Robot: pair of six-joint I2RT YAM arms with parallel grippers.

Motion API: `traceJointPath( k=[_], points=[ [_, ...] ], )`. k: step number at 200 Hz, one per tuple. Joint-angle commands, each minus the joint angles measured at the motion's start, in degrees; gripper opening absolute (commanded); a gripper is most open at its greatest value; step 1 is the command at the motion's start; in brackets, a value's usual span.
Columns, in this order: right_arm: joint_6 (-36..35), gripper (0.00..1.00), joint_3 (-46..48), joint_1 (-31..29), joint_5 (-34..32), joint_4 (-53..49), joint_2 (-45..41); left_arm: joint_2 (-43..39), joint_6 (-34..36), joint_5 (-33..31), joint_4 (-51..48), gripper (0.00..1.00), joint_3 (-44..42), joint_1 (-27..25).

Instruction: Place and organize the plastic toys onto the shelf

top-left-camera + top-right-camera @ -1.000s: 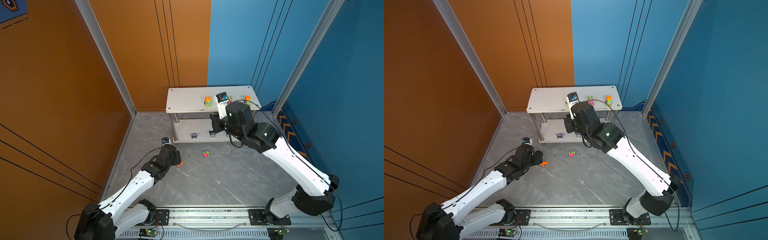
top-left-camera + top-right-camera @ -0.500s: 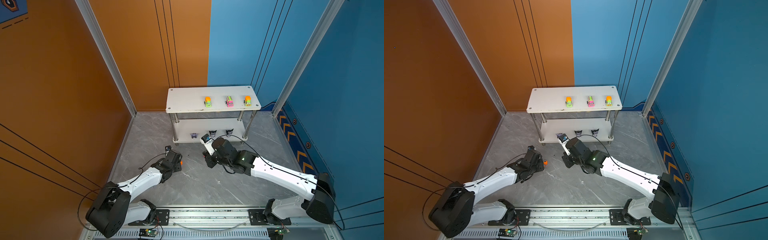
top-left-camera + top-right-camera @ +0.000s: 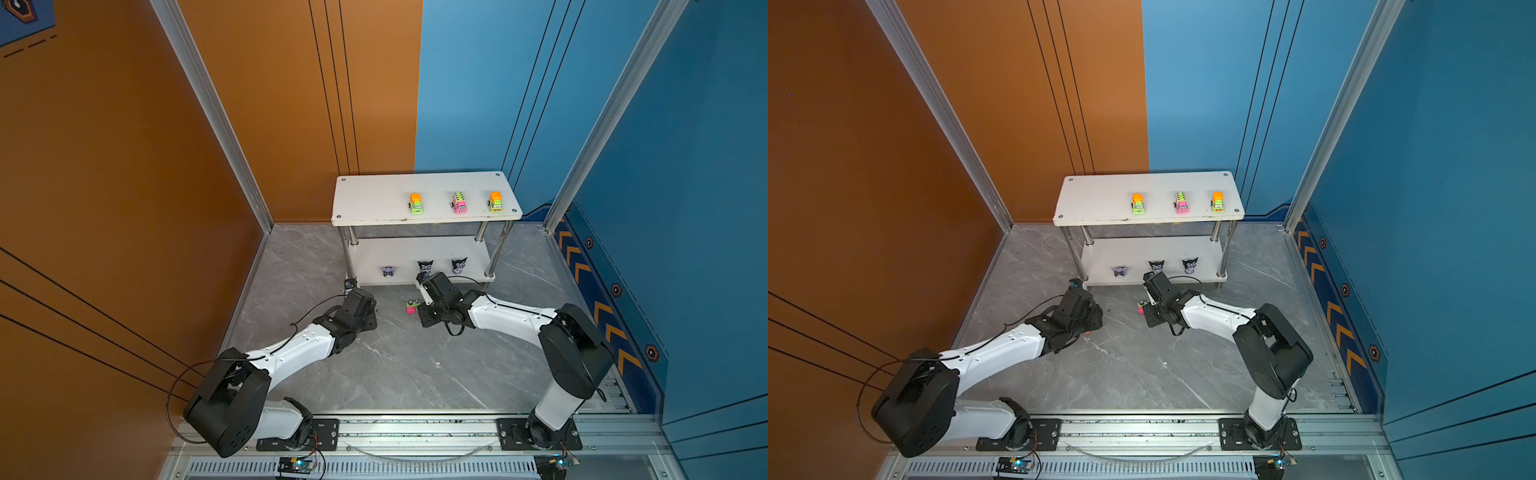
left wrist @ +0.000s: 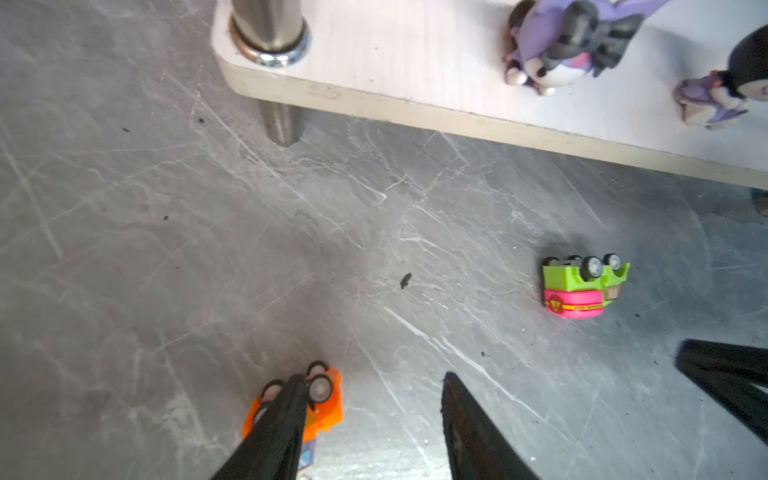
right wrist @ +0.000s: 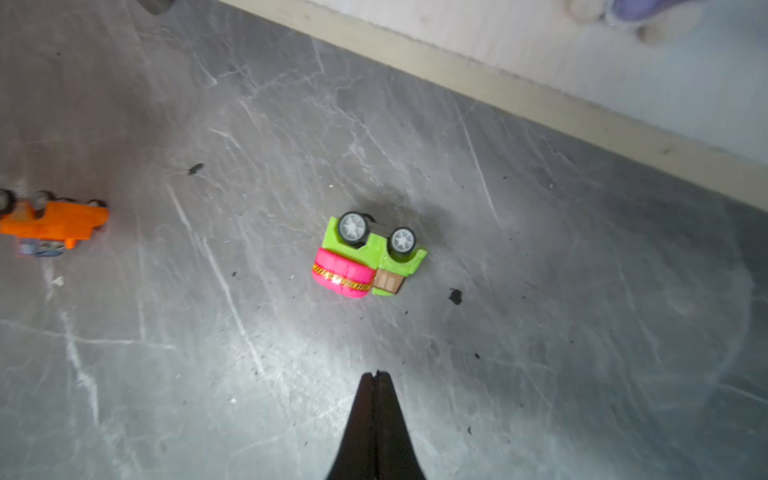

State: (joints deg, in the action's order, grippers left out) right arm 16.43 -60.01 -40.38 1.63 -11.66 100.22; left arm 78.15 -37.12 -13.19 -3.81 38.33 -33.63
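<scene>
Left gripper [image 4: 372, 379]: jaws spread, one tip over the orange car [image 4: 326, 401] on the worktop [image 4: 166, 249].
Right gripper [image 5: 376, 376]: jaws pressed together, empty, near the tipped green-pink truck [image 5: 368, 257].
Shelf [image 3: 374, 199]: three trucks [image 3: 459, 203] on top, three cat-eared figurines [image 3: 425, 266] below.

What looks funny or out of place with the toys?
Two cars are flipped over on the floor, not on the shelf. The green-and-pink truck lies wheels-up just in front of the shelf's lower tier. The orange car is tipped too, wheels up, right by one finger of the left gripper.
</scene>
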Motion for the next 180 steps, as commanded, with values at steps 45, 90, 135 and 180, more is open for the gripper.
traceJointPath(
  k=[45,90,135,180],
  points=[
    [6.7,0.00,10.4,2.7,-2.6,13.9,-5.7,14.2,5.2,3.1,9.9,0.48,10.0,-6.4],
    [7.1,0.00,19.3,2.8,-7.2,16.8,-15.8,22.6,7.2,5.7,12.8,0.53,18.9,-7.1],
    [7.8,0.00,23.2,2.8,-8.5,15.7,-20.8,27.5,7.9,5.3,12.6,0.56,23.9,-8.2],
    [7.4,0.00,23.5,2.9,-9.6,14.1,-22.7,29.6,8.1,4.5,11.3,0.56,25.2,-9.1]
  ],
)
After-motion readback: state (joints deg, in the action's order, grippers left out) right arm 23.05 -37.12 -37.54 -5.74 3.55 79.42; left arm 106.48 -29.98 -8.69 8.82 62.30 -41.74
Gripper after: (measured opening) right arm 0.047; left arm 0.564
